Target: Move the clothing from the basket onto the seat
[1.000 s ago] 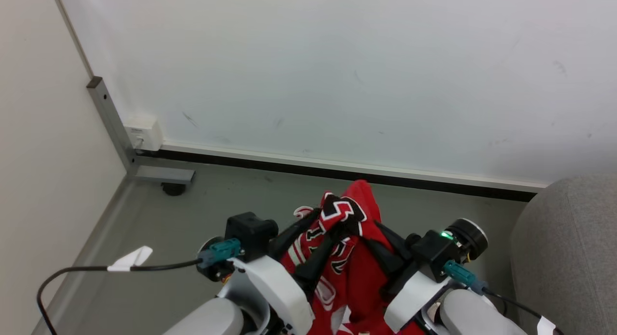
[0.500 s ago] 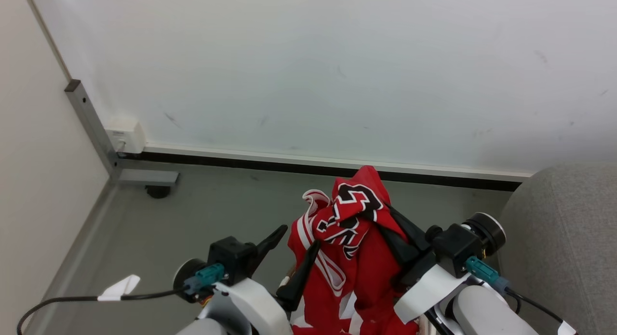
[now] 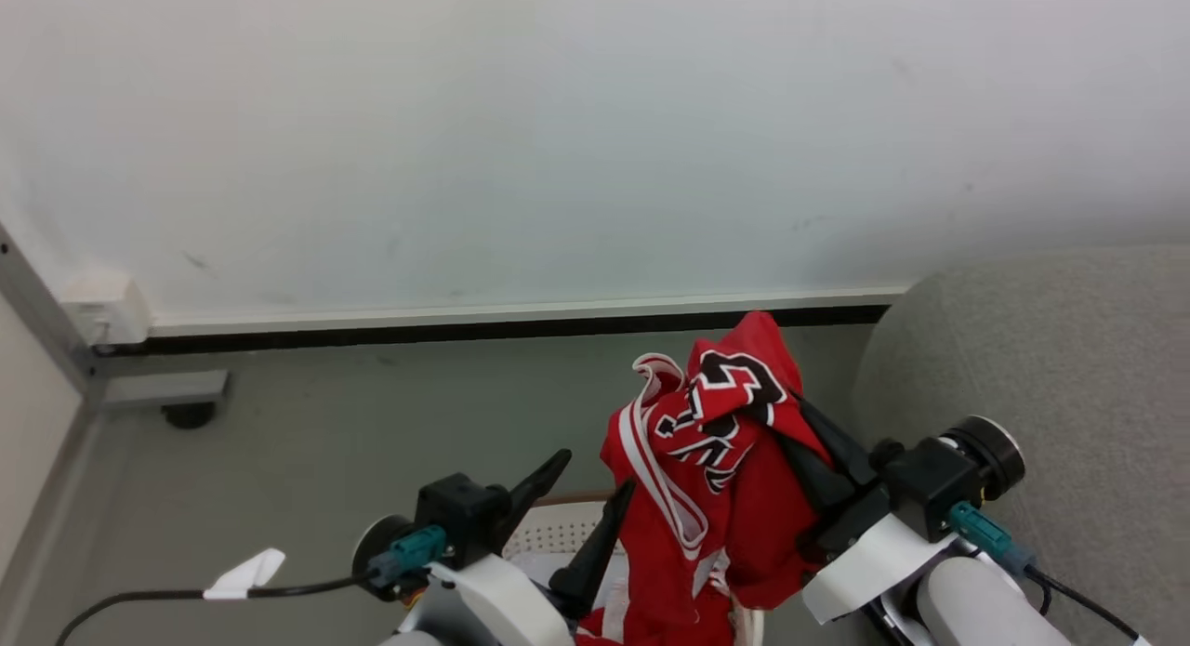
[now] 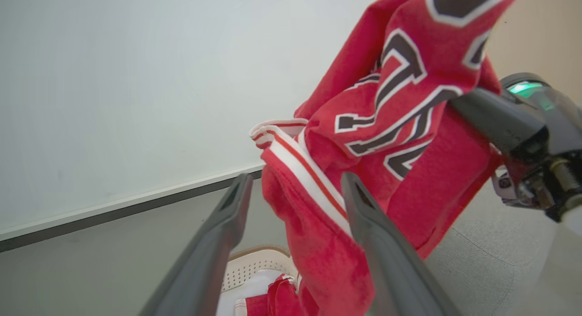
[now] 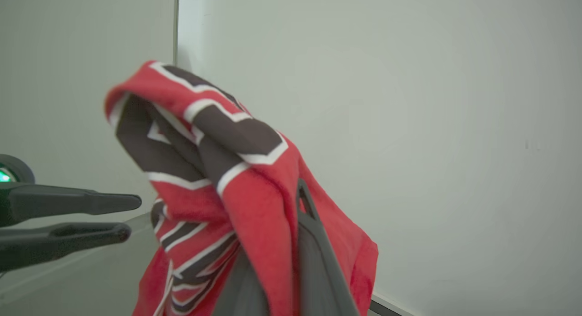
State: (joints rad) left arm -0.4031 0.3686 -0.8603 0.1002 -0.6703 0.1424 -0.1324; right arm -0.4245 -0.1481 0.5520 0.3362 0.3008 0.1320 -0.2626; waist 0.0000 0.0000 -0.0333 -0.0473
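Some clothing point(image 3: 734, 516) — wall point(image 3: 558, 144) behind, seat point(image 3: 1051, 349) beside

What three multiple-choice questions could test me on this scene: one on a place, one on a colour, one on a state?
1. In the head view, the grey sofa lies where from the red garment? A) left B) directly behind C) right
2. The garment's lettering is: A) black edged with white B) blue C) yellow
3. The left gripper is: A) shut on the garment B) open, fingers apart C) shut on nothing

Answers: 1 C, the sofa sits at the picture's right side, past the garment. 2 A, black shapes with white outlines show on the red cloth. 3 B, its two dark fingers stand spread beside the garment.
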